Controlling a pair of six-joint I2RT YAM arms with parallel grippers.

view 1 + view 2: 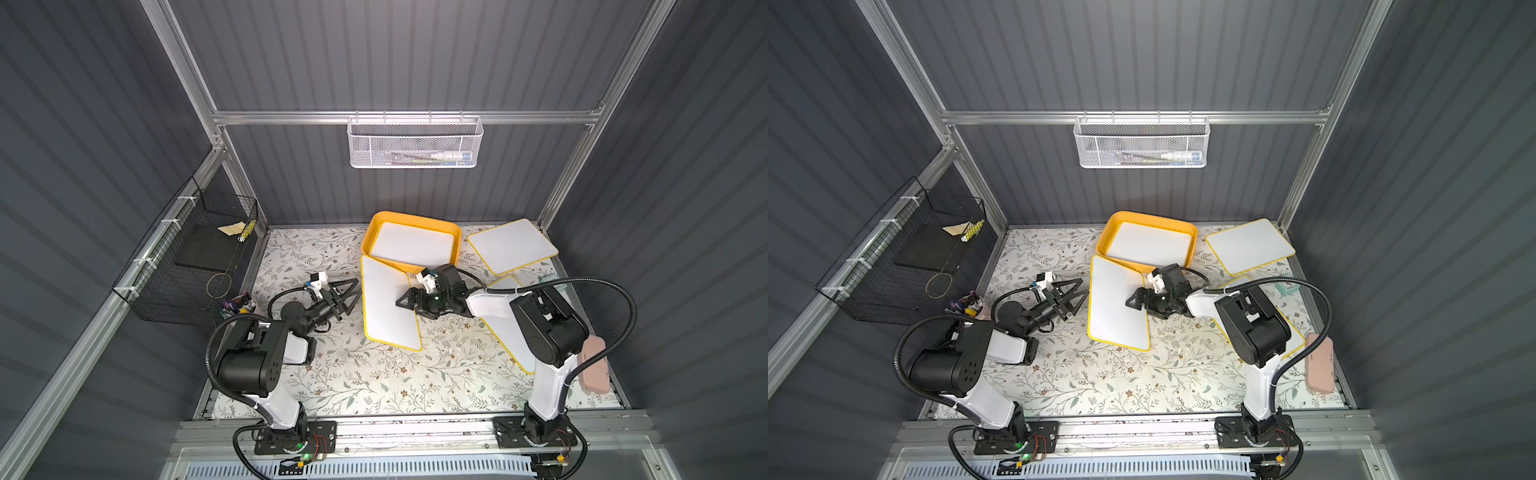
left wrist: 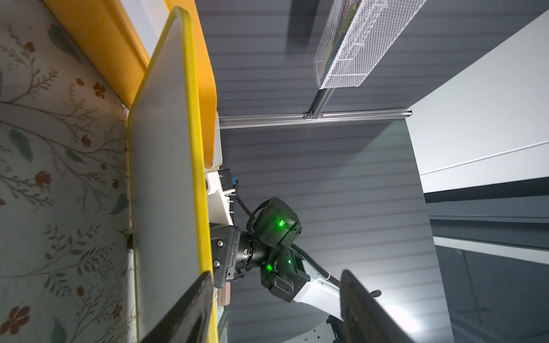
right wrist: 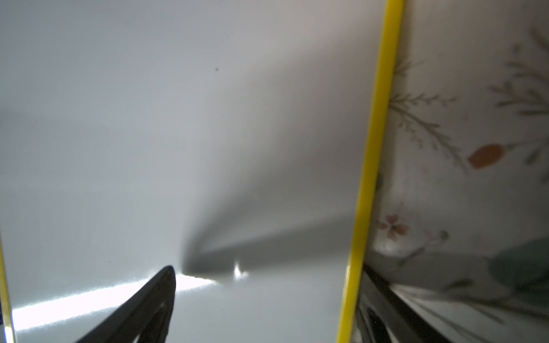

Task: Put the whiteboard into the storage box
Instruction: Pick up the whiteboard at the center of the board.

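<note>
Your right pincer (image 1: 411, 305), spread, straddled the edge of the yellow-rimmed white whiteboard (image 1: 382, 316); left pincer (image 1: 356, 289) spread too. You needed a deep, square pinch.

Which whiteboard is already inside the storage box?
The whiteboard lying flat inside the yellow storage box at the back; the other three whiteboards are outside its rim.

R tool (image 1: 411, 305) over whiteboard's (image 1: 384, 316) rt edge, board's far end just beside storage box (image 1: 367, 243).

tilted whiteboard (image 1: 382, 291) before storage box (image 1: 409, 218) front
</note>
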